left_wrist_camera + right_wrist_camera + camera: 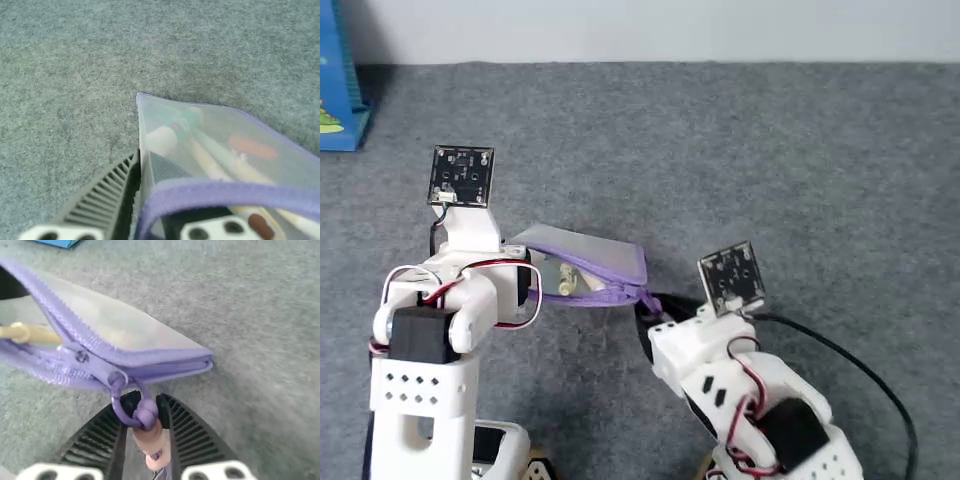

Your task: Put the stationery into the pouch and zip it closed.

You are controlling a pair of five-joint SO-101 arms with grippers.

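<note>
One pouch (588, 252), clear-walled with purple trim, is held up off the grey table (770, 150) between the two arms, one gripper at each end. Its stationery (210, 150) is already inside: at least three pieces show through the wall, a yellow stick, a white one with a green tip and an orange-red one, though the exact number cannot be told. A single zip runs along the near edge, and its mouth gapes, with a yellow pencil end (27, 333) showing in the gap. The one slider (115, 377) sits at the end by the right arm.

The left gripper (144, 159) is clamped on the pouch's other end, with the wall pinched between its ribbed fingers. The right gripper (146, 402) is closed on the zip pull (143, 416), a knotted purple cord with a pink tag, just off the pouch's corner.

One blue box (338, 90) stands at the table's far edge, well apart from everything else
</note>
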